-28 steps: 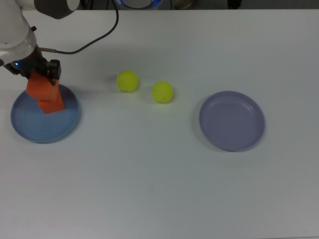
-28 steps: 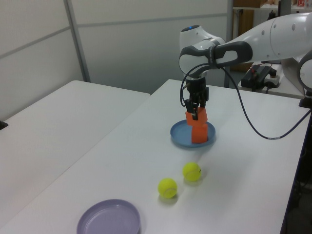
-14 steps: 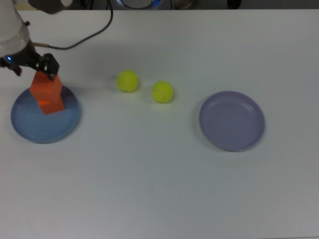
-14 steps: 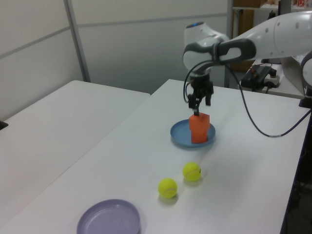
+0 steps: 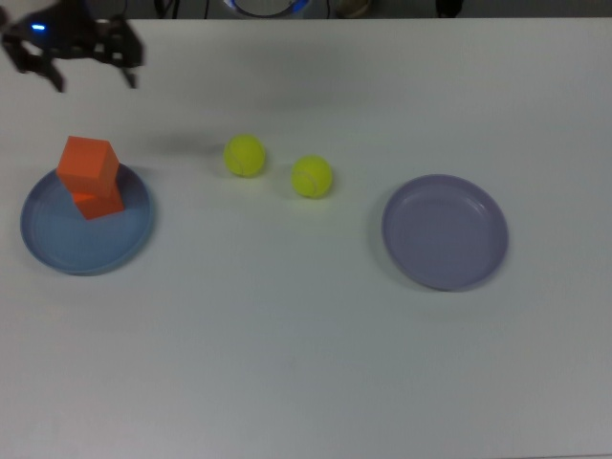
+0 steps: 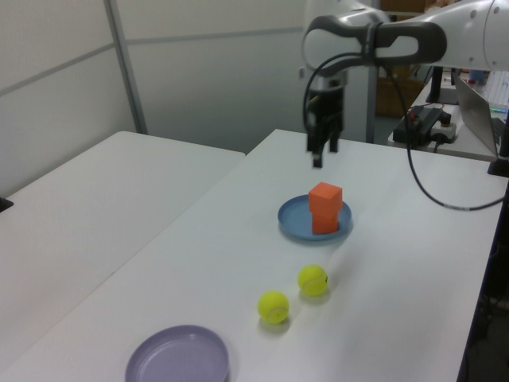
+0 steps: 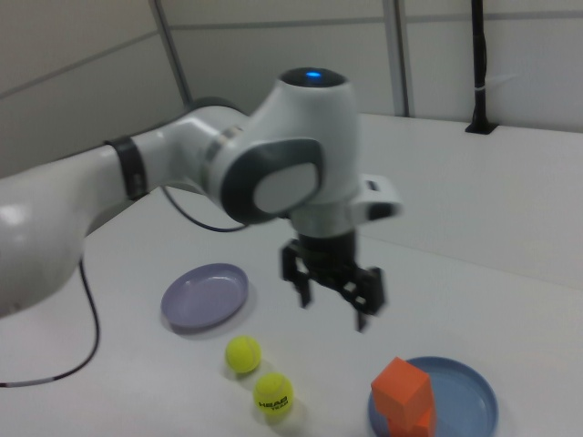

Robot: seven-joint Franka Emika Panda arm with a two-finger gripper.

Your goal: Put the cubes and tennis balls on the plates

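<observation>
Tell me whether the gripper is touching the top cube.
Apart. The left view shows the gripper well above the top cube, with bare table between them.

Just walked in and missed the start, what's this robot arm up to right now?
The gripper hangs open and empty above the table. Two orange cubes sit stacked on the blue plate. Two tennis balls lie on the table, and the lavender plate holds nothing.

a white table (image 5: 306,363), grey wall panels (image 6: 199,72) behind it
</observation>
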